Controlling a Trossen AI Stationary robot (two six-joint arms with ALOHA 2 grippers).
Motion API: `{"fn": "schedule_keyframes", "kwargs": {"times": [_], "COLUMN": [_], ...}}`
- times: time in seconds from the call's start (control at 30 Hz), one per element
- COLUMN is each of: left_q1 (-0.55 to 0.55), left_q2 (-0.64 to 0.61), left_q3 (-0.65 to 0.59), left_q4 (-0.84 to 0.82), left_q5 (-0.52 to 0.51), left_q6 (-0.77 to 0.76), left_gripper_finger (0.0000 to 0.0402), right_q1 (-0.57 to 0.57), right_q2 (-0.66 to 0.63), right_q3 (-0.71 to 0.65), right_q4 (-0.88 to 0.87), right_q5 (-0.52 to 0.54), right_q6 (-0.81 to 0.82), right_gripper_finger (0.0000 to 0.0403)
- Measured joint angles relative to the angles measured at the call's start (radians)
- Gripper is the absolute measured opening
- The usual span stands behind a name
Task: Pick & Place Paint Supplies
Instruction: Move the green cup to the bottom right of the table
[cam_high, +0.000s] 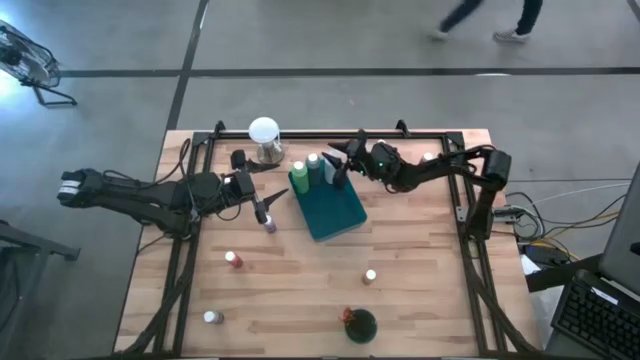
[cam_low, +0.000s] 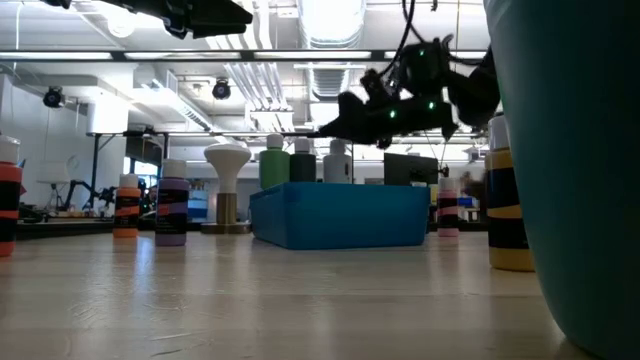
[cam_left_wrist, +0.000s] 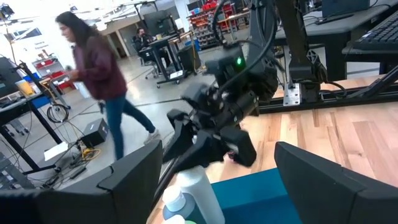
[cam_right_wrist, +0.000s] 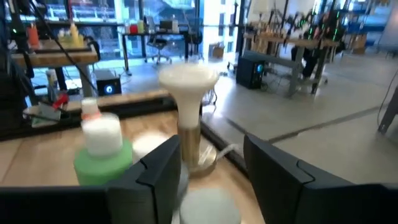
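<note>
Three bottles stand in the teal tray at its far end: green bottle plus two more beside it. Right gripper hovers over that cluster, jaws parted, nothing held, judged just after a release. Left gripper waits open and empty beside the purple bottle, just off the tray's left edge. Remaining loose on the table: red bottle, two white-capped bottles near the front, dark green pot. Judgement: roughly a third done; purple looks next
</note>
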Motion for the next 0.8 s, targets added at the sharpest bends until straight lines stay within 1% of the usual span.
{"fn": "schedule_keyframes", "kwargs": {"times": [0.07, 0.17, 0.33, 0.47, 0.63, 0.8], "left_q1": [0.0, 0.0, 0.0, 0.0, 0.0, -0.001], "left_q2": [0.0, 0.0, 0.0, 0.002, 0.002, 0.002], "left_q3": [0.0, 0.0, 0.0, 0.0, 0.0, 0.0], "left_q4": [0.0, 0.0, -0.009, -0.041, -0.09, -0.124], "left_q5": [-0.006, -0.029, -0.037, -0.035, -0.034, -0.033], "left_q6": [0.0, 0.003, 0.004, 0.002, -0.059, -0.115], "left_gripper_finger": [0.0314, 0.0314, 0.0314, 0.0314, 0.0314, 0.0314], "right_q1": [0.001, 0.002, 0.016, 0.048, 0.096, 0.15], "right_q2": [-0.039, -0.122, -0.3, -0.432, -0.584, -0.697], "right_q3": [0.0, -0.001, -0.002, -0.002, -0.002, 0.025], "right_q4": [-0.019, -0.119, -0.357, -0.523, -0.652, -0.792], "right_q5": [0.0, 0.0, 0.0, 0.0, 0.0, 0.001], "right_q6": [-0.03, -0.075, -0.091, -0.125, -0.174, -0.184], "right_gripper_finger": [0.0162, 0.0153, 0.0137, 0.0122, 0.0102, 0.0085]}}
